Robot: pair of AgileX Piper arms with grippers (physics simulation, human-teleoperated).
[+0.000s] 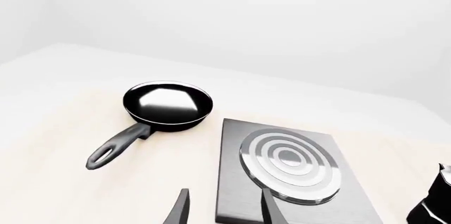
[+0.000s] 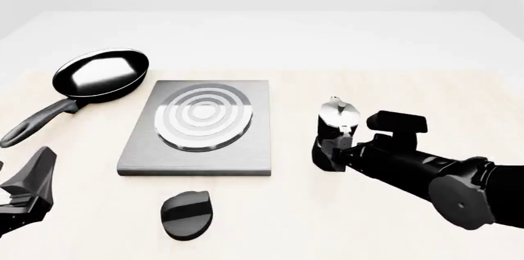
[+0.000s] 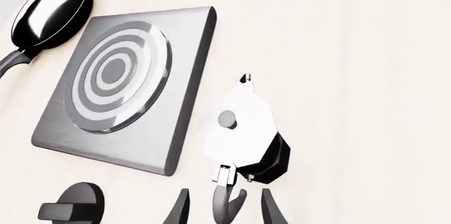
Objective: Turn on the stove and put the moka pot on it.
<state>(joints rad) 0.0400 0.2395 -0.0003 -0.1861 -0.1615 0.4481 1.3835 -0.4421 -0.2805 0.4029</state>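
Counter [image 2: 393, 45]: pale wood-toned top; its far edge meets the white backdrop well behind everything, with a wide bare stretch to the right of the moka pot.
Stove [image 2: 200, 130]: flat grey square plate near the middle of the counter, silver rings set toward its far half; nothing sits on it.
Knob [image 2: 186, 214]: black oval piece lying on the counter just in front of the stove's near edge, apart from the plate.
Frying pan [image 2: 100, 73]: beyond the stove's far-left corner, its handle running toward the near left; a narrow strip of counter separates pan and stove.
Moka pot [image 2: 335, 126]: upright on the counter to the right of the stove, a clear lane of bare counter between the two; silver lid on top, handle turned toward the right arm.
Right tool [image 3: 224, 208]: right at the pot's handle, one finger on either side of it, spread with gaps visible in the right wrist view, not clamped.
Left tool [image 1: 225, 211]: low at the near left of the counter, fingers apart and empty, aimed at the stove's near-left corner, well away from the pot.
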